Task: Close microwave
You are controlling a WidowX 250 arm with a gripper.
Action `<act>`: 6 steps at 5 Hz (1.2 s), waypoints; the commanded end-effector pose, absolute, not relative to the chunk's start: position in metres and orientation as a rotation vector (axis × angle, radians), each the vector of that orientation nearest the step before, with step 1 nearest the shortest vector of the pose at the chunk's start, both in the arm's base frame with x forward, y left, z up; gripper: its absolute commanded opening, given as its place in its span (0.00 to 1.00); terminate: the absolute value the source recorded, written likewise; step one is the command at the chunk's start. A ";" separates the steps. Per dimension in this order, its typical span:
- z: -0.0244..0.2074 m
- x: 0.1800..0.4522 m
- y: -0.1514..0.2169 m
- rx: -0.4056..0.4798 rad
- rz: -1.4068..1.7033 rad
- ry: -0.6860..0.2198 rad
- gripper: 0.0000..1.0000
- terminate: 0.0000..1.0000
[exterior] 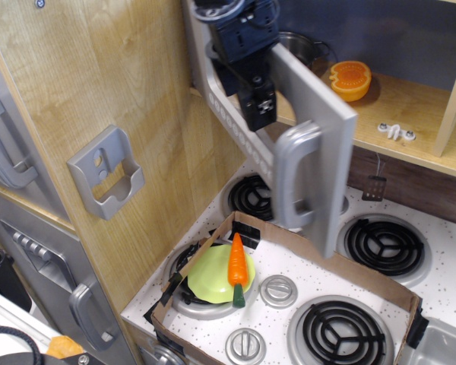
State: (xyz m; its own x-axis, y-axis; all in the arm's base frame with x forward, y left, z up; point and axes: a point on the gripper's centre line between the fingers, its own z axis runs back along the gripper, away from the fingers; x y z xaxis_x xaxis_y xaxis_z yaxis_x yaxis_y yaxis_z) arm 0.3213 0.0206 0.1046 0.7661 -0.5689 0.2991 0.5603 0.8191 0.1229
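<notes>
The microwave door (319, 129) is a silver-grey panel with a curved grey handle (291, 176) and a row of round buttons (235, 128). It stands half swung across the front of the wooden shelf compartment, and its free edge reaches out over the stove. My gripper (257, 100) is dark blue and black. It comes down from the top and rests against the door's outer face above the handle. Its fingers look pressed together and hold nothing.
A steel pot (302, 47) and an orange half (350, 80) sit on the shelf (395, 114) behind the door. Below is a cardboard box (342, 262) on the stove with a carrot (237, 262) on a green plate (211, 277). A grey wall bracket (106, 171) and grey doors (4, 144) are at the left.
</notes>
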 end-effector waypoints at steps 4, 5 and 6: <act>0.132 0.378 -0.028 0.046 -0.726 -0.405 1.00 0.00; 0.138 0.387 -0.034 0.044 -0.758 -0.436 1.00 0.00; 0.144 0.399 -0.041 0.029 -0.774 -0.445 1.00 0.00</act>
State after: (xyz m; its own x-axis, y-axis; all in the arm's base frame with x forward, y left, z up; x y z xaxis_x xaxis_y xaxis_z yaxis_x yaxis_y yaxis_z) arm 0.3921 -0.0349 0.1209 0.6509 -0.6769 0.3439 0.6728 0.7241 0.1519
